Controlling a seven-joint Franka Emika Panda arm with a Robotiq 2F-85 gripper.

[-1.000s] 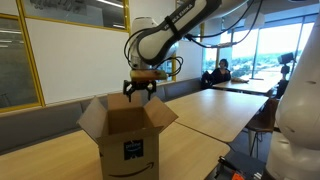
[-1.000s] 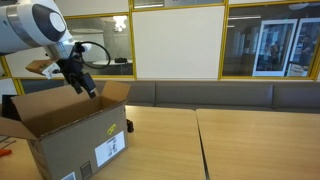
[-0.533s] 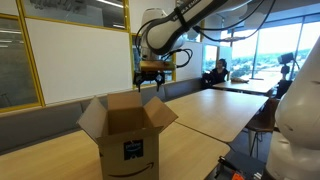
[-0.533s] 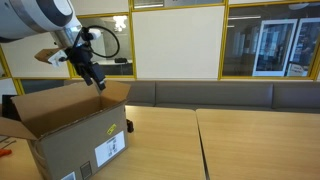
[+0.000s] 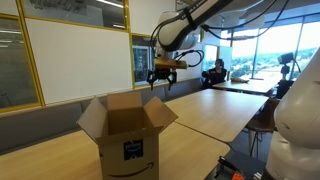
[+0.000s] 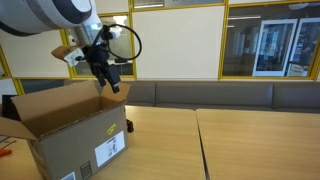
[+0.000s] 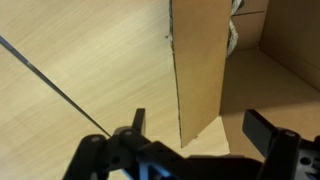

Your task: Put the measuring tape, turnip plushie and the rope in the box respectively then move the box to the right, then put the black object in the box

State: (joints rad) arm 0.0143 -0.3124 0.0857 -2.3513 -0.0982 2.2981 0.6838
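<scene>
Below and a little to one side of the end effector (image 6: 111, 82), which hangs empty with fingers spread wide, stands the box (image 6: 70, 135), flaps up. The wrist view shows the rope (image 7: 236, 25) apparently inside it, past a flap. If shifting the box comes next, descend outside a wall, clear of the flaps, and push low to avoid tipping.

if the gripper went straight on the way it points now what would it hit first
Probably the flap of the box, straight ahead of the open gripper in the wrist view; depth is unclear.
</scene>
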